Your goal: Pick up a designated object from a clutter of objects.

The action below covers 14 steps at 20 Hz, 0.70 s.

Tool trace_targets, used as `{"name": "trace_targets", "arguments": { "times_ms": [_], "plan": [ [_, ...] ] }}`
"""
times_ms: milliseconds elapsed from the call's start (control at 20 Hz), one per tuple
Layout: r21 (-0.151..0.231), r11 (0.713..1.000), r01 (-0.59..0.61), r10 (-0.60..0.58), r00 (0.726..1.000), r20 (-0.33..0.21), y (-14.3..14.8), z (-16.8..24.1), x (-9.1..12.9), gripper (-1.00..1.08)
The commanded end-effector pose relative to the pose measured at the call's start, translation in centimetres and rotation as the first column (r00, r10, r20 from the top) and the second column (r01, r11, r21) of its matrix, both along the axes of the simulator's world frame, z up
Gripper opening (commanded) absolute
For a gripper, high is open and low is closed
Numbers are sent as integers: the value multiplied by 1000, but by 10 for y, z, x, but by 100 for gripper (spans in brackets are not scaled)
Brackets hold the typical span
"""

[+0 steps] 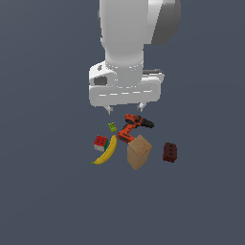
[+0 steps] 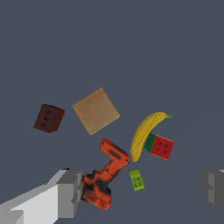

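Note:
The puzzle cube (image 1: 100, 142) has red, green and white gridded faces and lies on the floor at the clutter's side toward the exterior view's left, touching the yellow banana (image 1: 106, 150). In the wrist view the cube (image 2: 159, 146) sits beside the banana (image 2: 144, 133). My gripper (image 1: 125, 108) is open and empty, hovering above the orange-black drill (image 1: 131, 127), well clear of the cube. In the wrist view the gripper (image 2: 142, 190) has its fingers (image 2: 70, 192) spread wide, with the drill (image 2: 105, 177) and the tiny green brick (image 2: 137, 179) between them.
The green brick (image 1: 112, 127) lies between drill and banana. A tan wooden block (image 1: 139, 151) (image 2: 95, 110) stands next to the drill. A dark red block (image 1: 170, 152) (image 2: 48, 118) sits apart at the exterior view's right. All rest on a plain grey floor.

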State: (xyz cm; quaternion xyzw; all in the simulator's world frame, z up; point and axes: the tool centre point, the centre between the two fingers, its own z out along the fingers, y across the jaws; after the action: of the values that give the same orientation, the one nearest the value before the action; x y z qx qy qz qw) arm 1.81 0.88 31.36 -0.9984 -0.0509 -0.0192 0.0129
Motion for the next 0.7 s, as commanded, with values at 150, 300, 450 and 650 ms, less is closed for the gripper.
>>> {"name": "trace_targets", "arguments": {
  "times_ms": [150, 300, 450, 650],
  "plan": [
    [-5, 997, -72, 72, 997, 0, -8, -15, 2, 100],
    [-8, 992, -126, 126, 992, -1, -14, -26, 3, 100],
    [-11, 982, -187, 187, 982, -2, -20, -38, 4, 100],
    [-16, 963, -270, 270, 963, -3, -30, -56, 5, 100]
  ]
}}
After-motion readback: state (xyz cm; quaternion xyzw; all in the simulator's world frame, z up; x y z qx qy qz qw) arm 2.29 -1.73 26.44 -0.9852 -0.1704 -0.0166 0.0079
